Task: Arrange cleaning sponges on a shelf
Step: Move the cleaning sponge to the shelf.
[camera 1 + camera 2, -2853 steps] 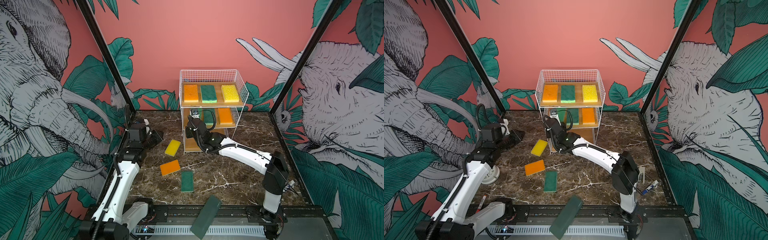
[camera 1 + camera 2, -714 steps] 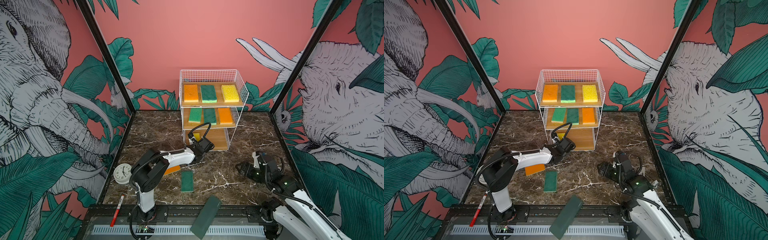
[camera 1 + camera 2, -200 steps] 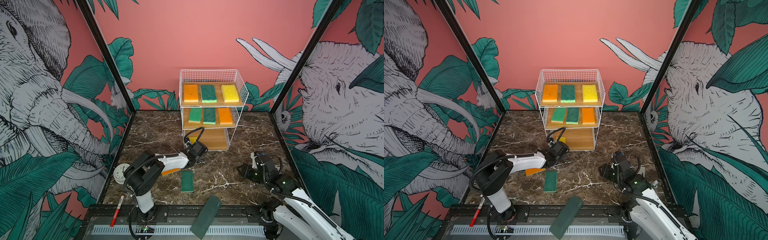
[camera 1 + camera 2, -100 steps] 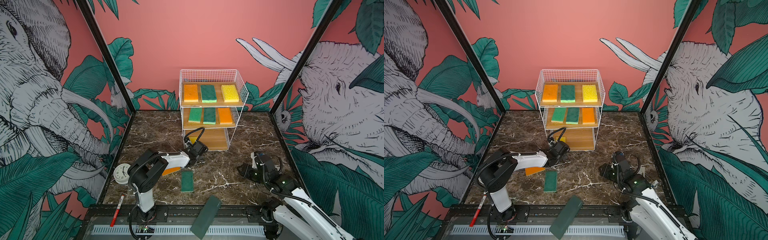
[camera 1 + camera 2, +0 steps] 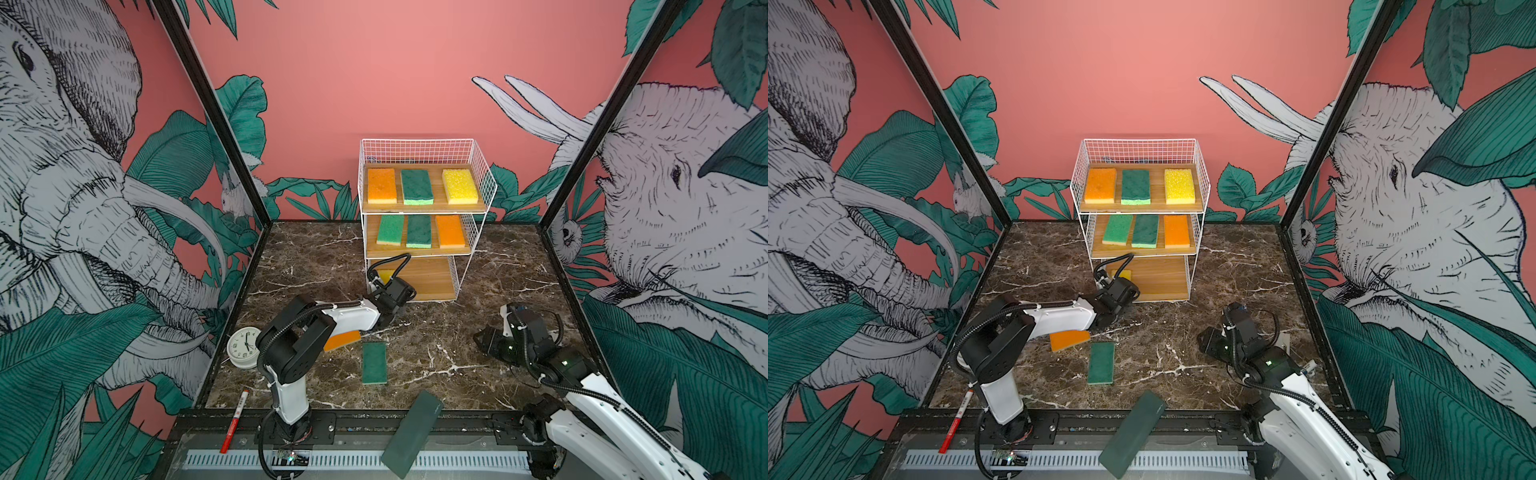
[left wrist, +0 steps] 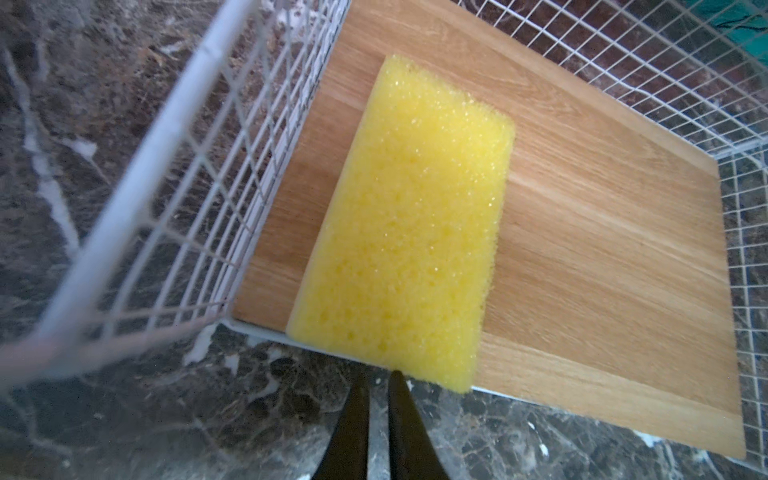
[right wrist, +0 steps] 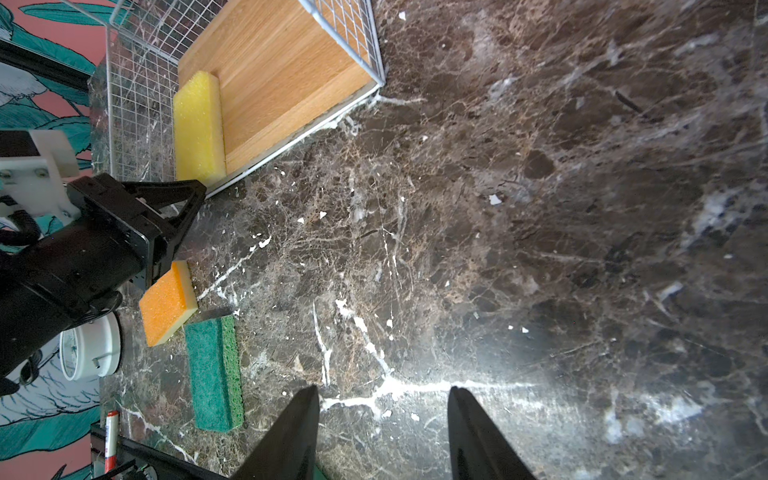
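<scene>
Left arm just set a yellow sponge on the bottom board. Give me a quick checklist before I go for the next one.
1. Yellow sponge flat on the bottom board: ok, though its near corner overhangs the front edge.
2. Left gripper free of the sponge: ok, shut, tips just off its edge.
3. Room left on the board: ok.
4. Orange sponge reachable: not ok, partly under the left arm.
5. Green sponge unobstructed on the table: ok.
6. Right gripper empty: ok, open.
</scene>
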`<state>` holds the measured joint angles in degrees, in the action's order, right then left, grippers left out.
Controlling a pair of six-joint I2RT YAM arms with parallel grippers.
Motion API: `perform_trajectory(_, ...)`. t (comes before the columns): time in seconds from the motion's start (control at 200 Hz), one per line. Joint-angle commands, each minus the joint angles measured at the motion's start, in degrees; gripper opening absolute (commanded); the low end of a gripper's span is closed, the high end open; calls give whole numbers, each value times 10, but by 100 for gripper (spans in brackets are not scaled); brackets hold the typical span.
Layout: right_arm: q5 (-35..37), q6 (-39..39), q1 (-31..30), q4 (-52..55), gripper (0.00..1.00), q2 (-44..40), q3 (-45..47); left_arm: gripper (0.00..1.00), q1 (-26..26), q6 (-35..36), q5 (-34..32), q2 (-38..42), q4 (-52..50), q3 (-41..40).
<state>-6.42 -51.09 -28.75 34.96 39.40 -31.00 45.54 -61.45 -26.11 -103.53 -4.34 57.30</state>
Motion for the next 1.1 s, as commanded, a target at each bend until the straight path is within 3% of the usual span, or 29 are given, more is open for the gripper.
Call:
perform_trajectory(0.0,6,-8,-4,-10,52,2,0,14,-13,-2,-24,-7,-7,17)
perform_trajectory(0.755,8,-9,-7,-11,53,-1,8,13,-8,3,-30,-4,3,7)
perform_trajectory(1.095,40,-5,-41,-31,50,18,1,17,17,22,-23,67,-8,-43)
